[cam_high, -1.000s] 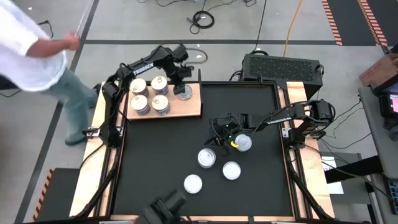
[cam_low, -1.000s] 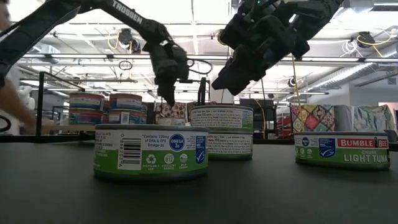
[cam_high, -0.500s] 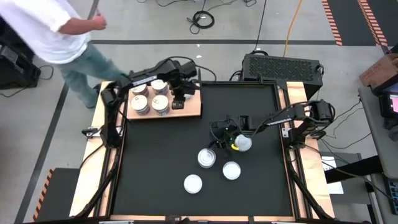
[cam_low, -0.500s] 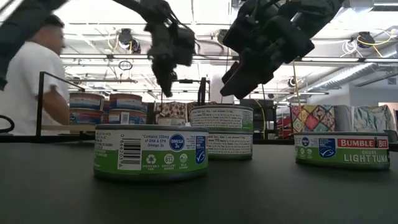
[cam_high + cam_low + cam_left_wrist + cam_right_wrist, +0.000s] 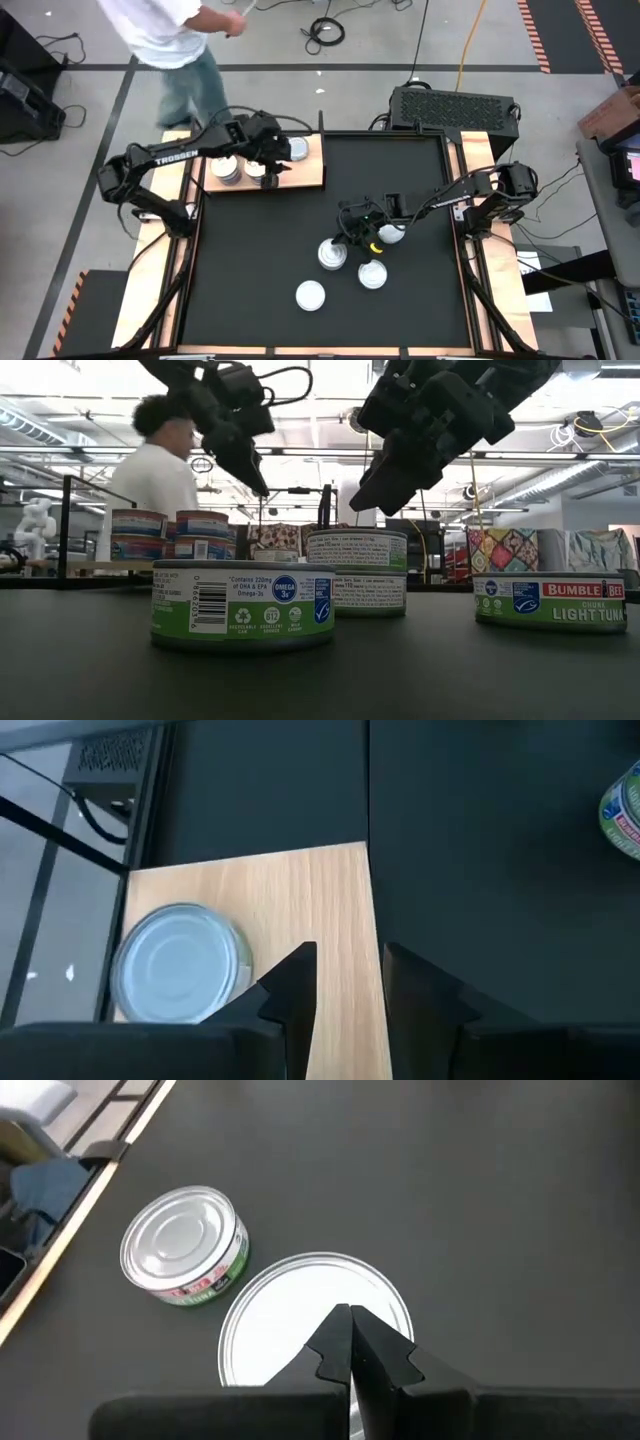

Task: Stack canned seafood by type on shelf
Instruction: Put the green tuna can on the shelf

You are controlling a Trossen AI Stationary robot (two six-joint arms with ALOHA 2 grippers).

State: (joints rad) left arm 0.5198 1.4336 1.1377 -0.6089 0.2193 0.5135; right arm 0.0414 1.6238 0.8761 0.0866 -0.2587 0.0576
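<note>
Currently the shelf (image 5: 305,172), a pale wooden board at the far left corner of the black tabletop (image 5: 260,250), carries several tins: a bluish-topped tin (image 5: 298,149) at its far end nearest the mat, and at least one more tin (image 5: 226,168) toward its outer end, with others partly hidden under the arm. The left gripper (image 5: 272,172) hangs over the shelf's near edge, just beside the bluish-topped tin; in the left wrist view its fingers (image 5: 290,990) stand a little apart with nothing between them.

Well away from the shelf, toward the middle and near side of the tabletop, five loose tins sit in a cluster, two of them stacked one on the other. The right gripper (image 5: 360,222) hovers over this group, above a white-topped tin (image 5: 315,1320), with a silver-topped tin (image 5: 183,1245) just beside it. The right wrist view shows its fingers (image 5: 352,1350) pressed together, holding nothing.

The risk lies mainly with the right gripper. With its tips closed, descending would strike the lid rather than straddle the tin, likely skidding it into the silver-topped neighbour. The fingers would need to spread first. Because the two tins sit so near each other, one opened finger could also land on the neighbour's rim and tip or push it. On the shelf, the left gripper's nearness to the bluish-topped tin means a careless sideways sweep might nudge it off the board's end.
</note>
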